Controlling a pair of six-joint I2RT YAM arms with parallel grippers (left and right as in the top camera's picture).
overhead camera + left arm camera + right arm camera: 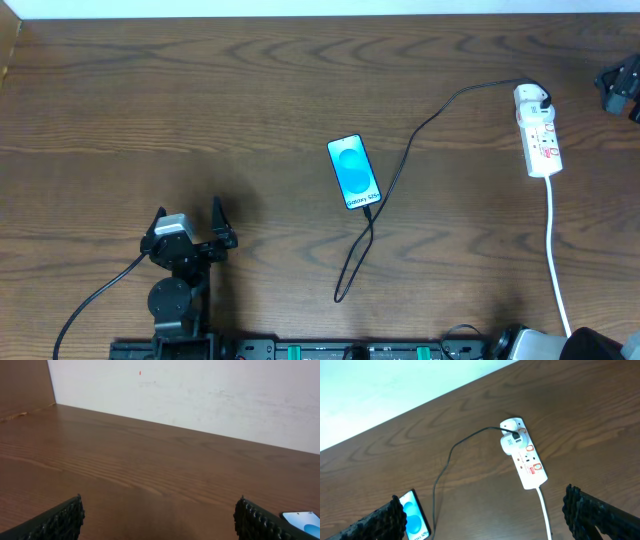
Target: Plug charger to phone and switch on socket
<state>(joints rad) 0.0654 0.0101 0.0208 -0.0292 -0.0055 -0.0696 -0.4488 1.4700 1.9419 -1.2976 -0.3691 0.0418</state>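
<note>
The phone (353, 171) lies screen up, blue, mid-table; it also shows in the left wrist view (302, 519) and the right wrist view (415, 520). The charger (420, 130) runs as a thin black cable from a white adapter in the socket (540, 135) past the phone's near right corner and loops below it; I cannot tell whether its tip is in the phone. The right wrist view shows the charger (447, 457) and the socket (529, 460). My left gripper (222, 225) (159, 510) is open and empty, left of the phone. My right gripper (482, 505) is open, above and short of the socket.
The socket's white cord (553, 240) runs toward the near edge, where part of the right arm (535, 345) shows. My right gripper hovers at the far right edge. A white wall (200, 395) borders the table's far side.
</note>
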